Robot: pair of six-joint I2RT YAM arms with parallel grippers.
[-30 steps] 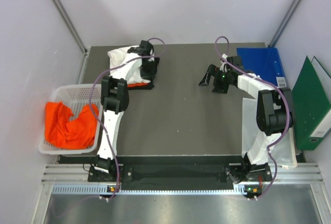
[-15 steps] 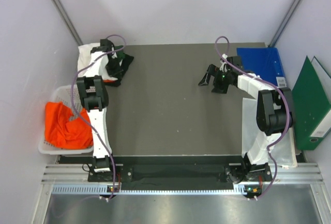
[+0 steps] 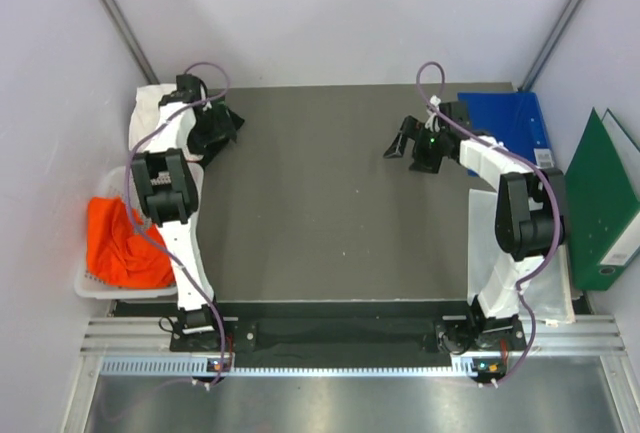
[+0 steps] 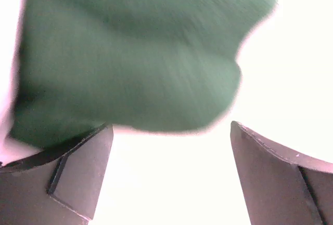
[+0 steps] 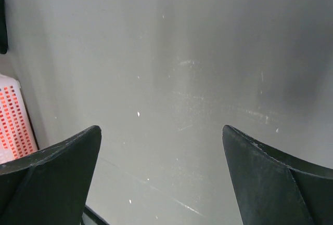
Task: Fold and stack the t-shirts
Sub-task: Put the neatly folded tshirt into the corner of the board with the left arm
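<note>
left gripper (image 4: 170,127) jaws wide apart, clamping nothing; green sleeve (image 4: 130,53) bunched just beyond the tips, white cloth under them

white-and-green shirt (image 3: 148,113) lies rumpled at 10 o'clock on top of black and orange cloth, right at the far-left edge

orange shirts (image 3: 115,243) heaped in basket (image 3: 88,287) at 9 o'clock

right gripper (image 5: 161,129) also spread open over bare table at 1 o'clock, holding nothing

risk: a tip could snag the sleeve on retreat and drag the shirt open; so near the edge it could slide off

count: 2 grippers, 1 stack (white-and-green shirt on top, orange and black cloth under it), 1 orange heap (shirts inside can't be told), 1 basket, 1 blue folder (image 3: 505,118), 1 green folder (image 3: 605,203)
</note>
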